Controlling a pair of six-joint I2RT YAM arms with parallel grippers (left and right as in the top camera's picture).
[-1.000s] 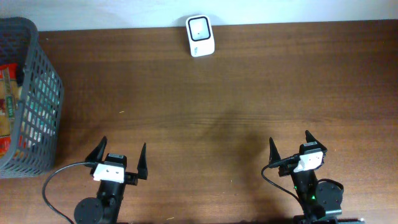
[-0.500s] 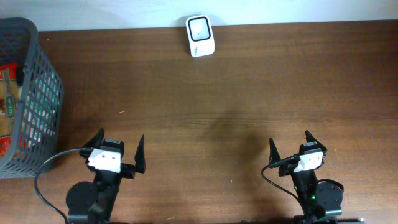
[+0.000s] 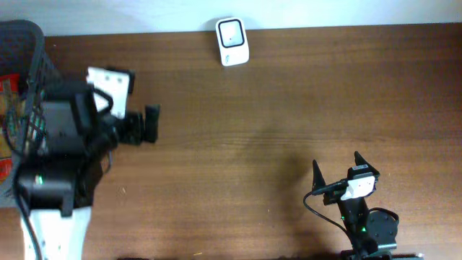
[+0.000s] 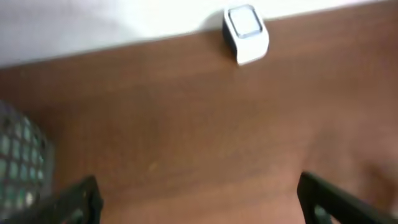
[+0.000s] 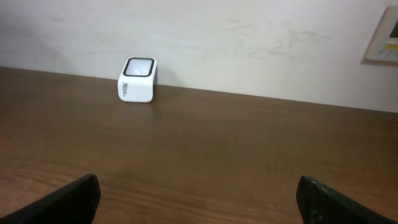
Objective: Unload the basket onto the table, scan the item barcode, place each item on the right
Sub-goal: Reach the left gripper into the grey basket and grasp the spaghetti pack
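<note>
Item: red-orange packet [image 3: 7, 83], in grey basket [image 3: 22, 27], 9 o'clock. Probably light, soft, slippery film; best pinched at an upper edge. Scanner [image 3: 232, 32], 12 o'clock. Left gripper [image 4: 199, 200], right gripper [image 3: 336, 167]: jaws spread wide, empty

the wooden table [image 3: 289, 94] carries a white scanner [image 3: 232, 42] at its far edge and a grey basket [image 3: 25, 30] at the left.

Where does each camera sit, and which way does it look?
Overhead: above the table, looking straight down; shows both arms and the basket.
Left wrist: on the left arm, tilted down toward the far edge; left tool at bottom.
Right wrist: low, looking level at the wall; right tool at bottom.
Shared: all see the white scanner.
</note>
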